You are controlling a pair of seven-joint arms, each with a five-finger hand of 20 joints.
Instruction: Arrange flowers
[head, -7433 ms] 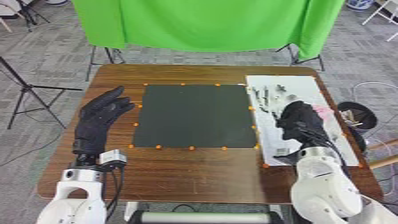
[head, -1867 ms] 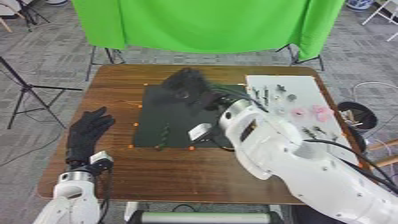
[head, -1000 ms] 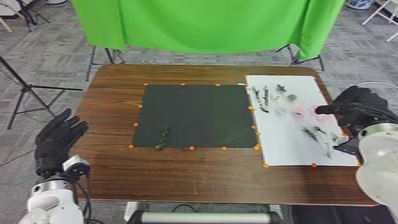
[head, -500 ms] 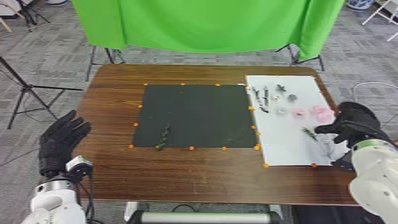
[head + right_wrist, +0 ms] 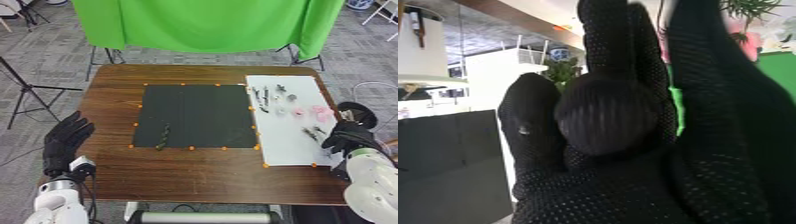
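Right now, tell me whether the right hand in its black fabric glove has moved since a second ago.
Yes: the right hand has come nearer the robot's body, judged against the flat white board.

A green backdrop [image 5: 209,25], tripod [image 5: 28,87] and robot arms [image 5: 369,175] suggest a lab.

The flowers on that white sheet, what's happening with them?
A robot seems to be arranging them. The right robot hand is at the sheet's right edge, near small green sprigs and pink flowers. One green stem lies on the dark mat. The left robot hand is off at the left, apparently empty.
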